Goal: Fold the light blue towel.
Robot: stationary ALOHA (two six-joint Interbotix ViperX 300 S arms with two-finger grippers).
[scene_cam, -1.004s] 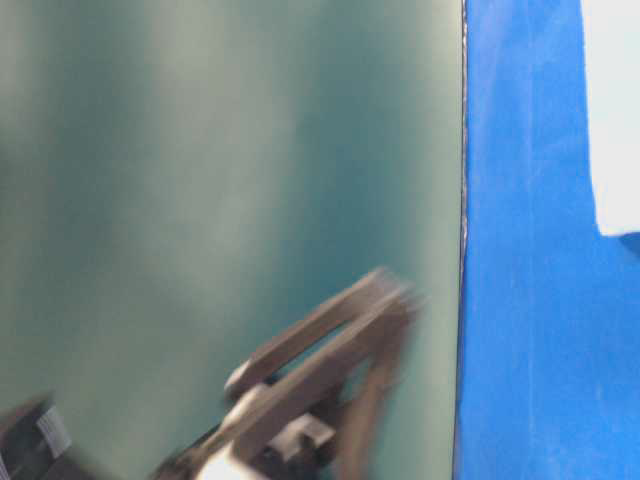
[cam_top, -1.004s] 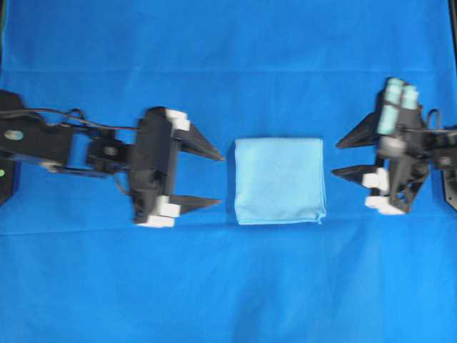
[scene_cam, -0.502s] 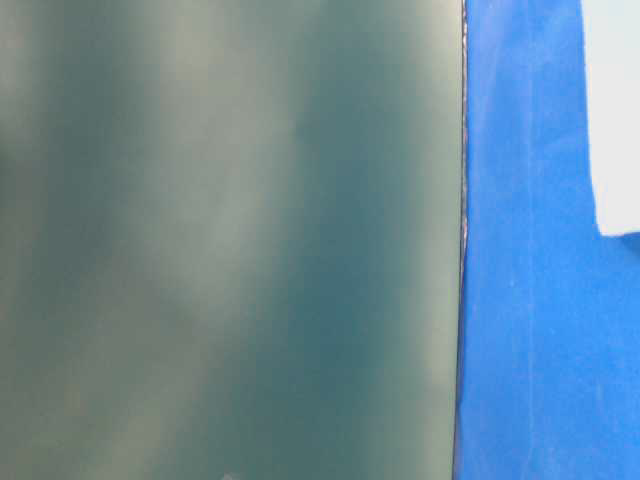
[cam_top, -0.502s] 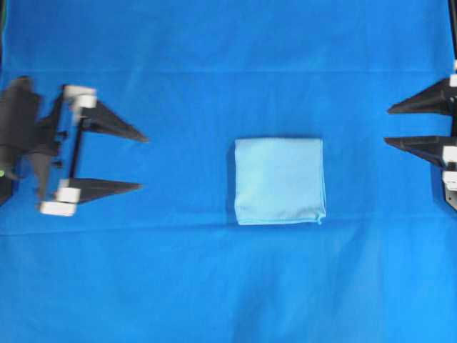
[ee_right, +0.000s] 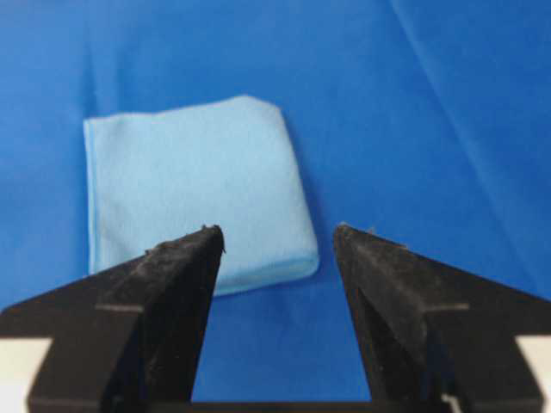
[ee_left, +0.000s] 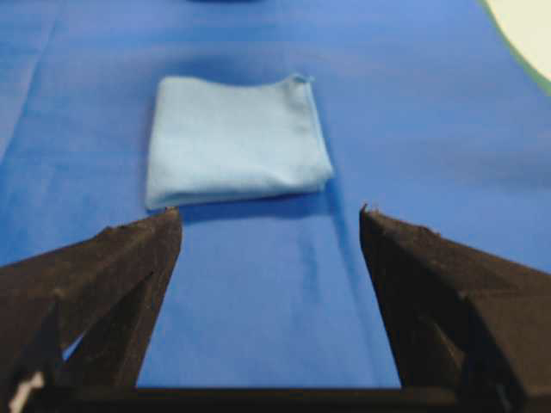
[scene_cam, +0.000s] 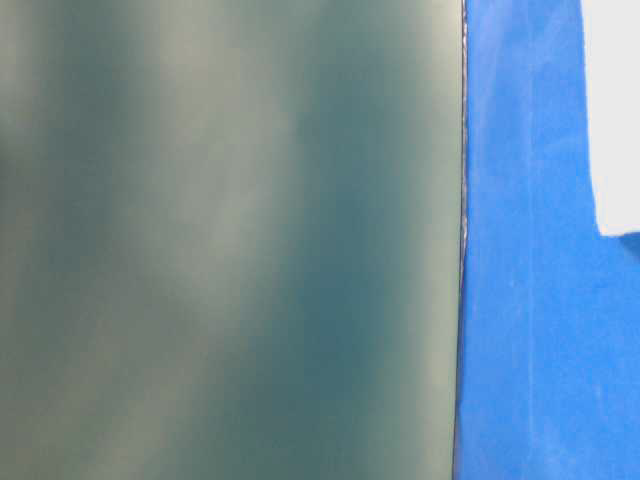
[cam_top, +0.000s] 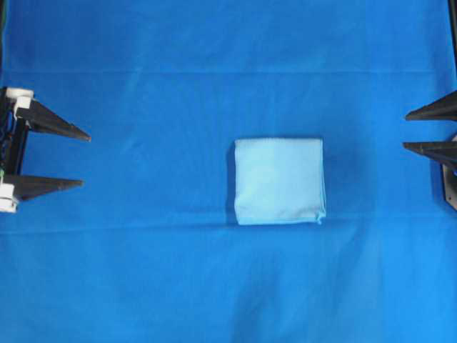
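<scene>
We see the pale sky-blue microfibre towel (cam_top: 279, 181) lying folded into a compact, nearly square pad at the centre of the overhead view, flat on the large deep royal-blue cloth (cam_top: 214, 286) that covers the work surface. Its layered edges show along the bottom side, with a small corner tip sticking out at about 5 o'clock of the pad. The left gripper (cam_top: 78, 160) sits at 9 o'clock from the towel, at the far left edge of the overhead view, well apart from it; its two black tapered fingers (cam_top: 53, 123) point toward the towel and stand spread wide with nothing between them. The right gripper (cam_top: 410, 131) sits at roughly 3 o'clock, at the far right edge, also well apart from the towel, fingers parted and empty. In the left wrist view the towel (ee_left: 232, 142) lies at 12 o'clock beyond the spread fingers (ee_left: 112, 267), untouched. In the right wrist view the towel (ee_right: 189, 189) lies ahead toward 11 o'clock, partly behind one fingertip (ee_right: 185, 258). The table-level view shows only a blurred grey-green panel (scene_cam: 230, 240) with a strip of the royal-blue cloth (scene_cam: 520, 300) at 3 o'clock and part of the pale towel at the upper right.
</scene>
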